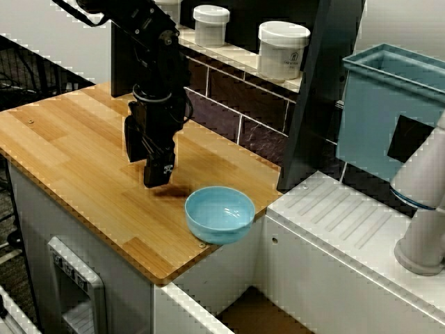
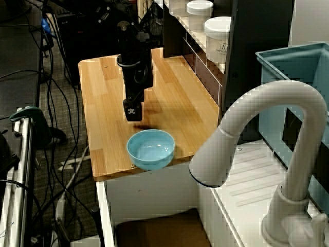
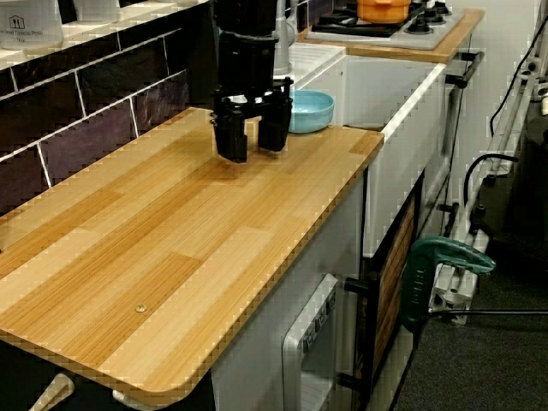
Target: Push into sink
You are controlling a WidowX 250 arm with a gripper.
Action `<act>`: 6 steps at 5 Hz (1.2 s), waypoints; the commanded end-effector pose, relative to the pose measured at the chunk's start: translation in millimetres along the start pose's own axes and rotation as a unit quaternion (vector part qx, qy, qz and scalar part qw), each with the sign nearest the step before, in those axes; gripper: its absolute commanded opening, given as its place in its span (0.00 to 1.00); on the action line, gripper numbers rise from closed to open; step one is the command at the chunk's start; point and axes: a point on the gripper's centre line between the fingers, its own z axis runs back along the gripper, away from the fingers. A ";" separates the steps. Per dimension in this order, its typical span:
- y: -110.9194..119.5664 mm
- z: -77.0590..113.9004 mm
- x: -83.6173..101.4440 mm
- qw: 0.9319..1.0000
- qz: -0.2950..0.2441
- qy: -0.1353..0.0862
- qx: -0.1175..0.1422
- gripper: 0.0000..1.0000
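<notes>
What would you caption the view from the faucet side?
End effector poised behind a blue bowl at the wooden counter's edge, beside the sink.

Dark brown tiled wall [image 1: 229, 104] backs the wooden counter [image 3: 171, 248]; cables [image 2: 56, 103] cross the floor.

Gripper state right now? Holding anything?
Gripper: open, fingers apart, holding nothing. It sits low over the counter just behind the blue bowl; it is not touching the bowl.

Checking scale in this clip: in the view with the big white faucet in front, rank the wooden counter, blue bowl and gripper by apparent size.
1. Wooden counter
2. Gripper with its black body
3. Blue bowl

The last two look close; the bowl sits nearer the camera, so that order is unsure.
</notes>
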 end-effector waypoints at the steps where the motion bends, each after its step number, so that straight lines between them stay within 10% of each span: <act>1: -16.6 7.4 7.5 1.000 -0.005 -0.015 0.017 1.00; 6: -60.9 17.6 22.4 0.999 -0.025 -0.024 0.011 1.00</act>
